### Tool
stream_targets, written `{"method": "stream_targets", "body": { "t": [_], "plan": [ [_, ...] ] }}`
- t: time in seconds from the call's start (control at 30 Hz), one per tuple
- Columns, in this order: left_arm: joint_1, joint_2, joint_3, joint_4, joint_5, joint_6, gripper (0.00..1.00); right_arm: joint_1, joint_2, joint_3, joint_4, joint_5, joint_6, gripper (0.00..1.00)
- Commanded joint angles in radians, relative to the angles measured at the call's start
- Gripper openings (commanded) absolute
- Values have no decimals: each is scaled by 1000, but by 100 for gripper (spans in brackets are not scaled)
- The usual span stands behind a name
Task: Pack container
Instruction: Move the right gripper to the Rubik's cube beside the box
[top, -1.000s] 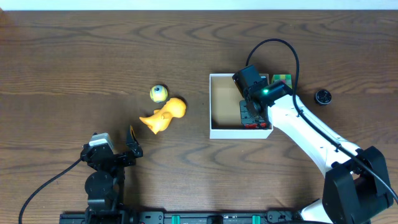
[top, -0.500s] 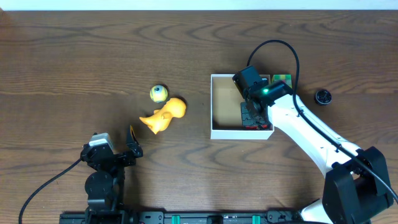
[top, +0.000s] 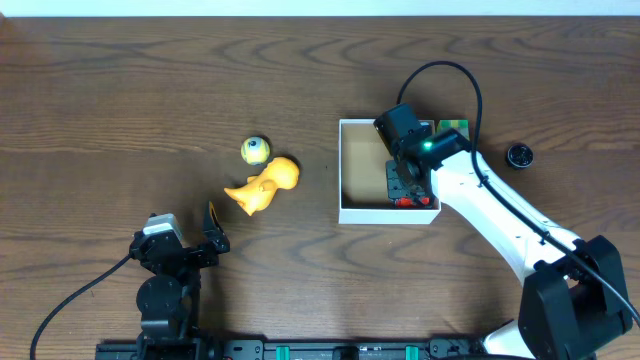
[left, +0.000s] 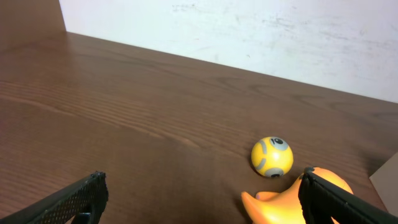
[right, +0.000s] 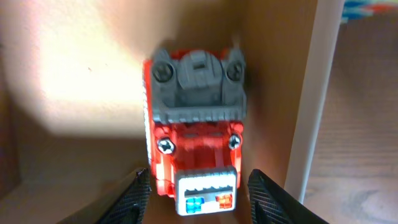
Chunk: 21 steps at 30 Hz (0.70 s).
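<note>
One blocky red plastic truck (right: 194, 155) in square cardboard container (top: 360, 175), wood-grain table (top: 150, 80)

- Table (top: 120, 90) viewed whole from straight overhead.
- Container (right: 314, 93) interior framed closely by right wrist camera.
- Ball (left: 272, 156), left of container, shared by overhead and low left-wrist views.

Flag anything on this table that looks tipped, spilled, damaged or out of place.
Nothing looks spilled or visibly damaged. One oddity: a green patterned item sits outside the container, beside its far right corner and partly hidden by the right arm. The red toy truck lies inside, close to the right wall.
</note>
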Motion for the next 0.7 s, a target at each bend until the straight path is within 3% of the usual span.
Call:
{"method": "stream_targets", "body": {
  "t": [0.0, 0.17, 0.33, 0.57, 0.67],
  "plan": [
    [-2, -6, -29, -8, 10, 17, 98, 9, -1, 80, 6, 11, -51, 55],
    [-2, -6, -29, -8, 10, 17, 98, -1, -3, 220, -34, 58, -100, 57],
    [-2, -6, -29, -8, 10, 17, 98, -56, -18, 333, -72, 110, -135, 65],
    [-2, -6, -29, -8, 10, 17, 98, -230, -52, 353, -69, 109, -242, 81],
    [-2, -6, -29, -8, 10, 17, 98, -298, -51, 347, -57, 108, -285, 83]
  ]
}}
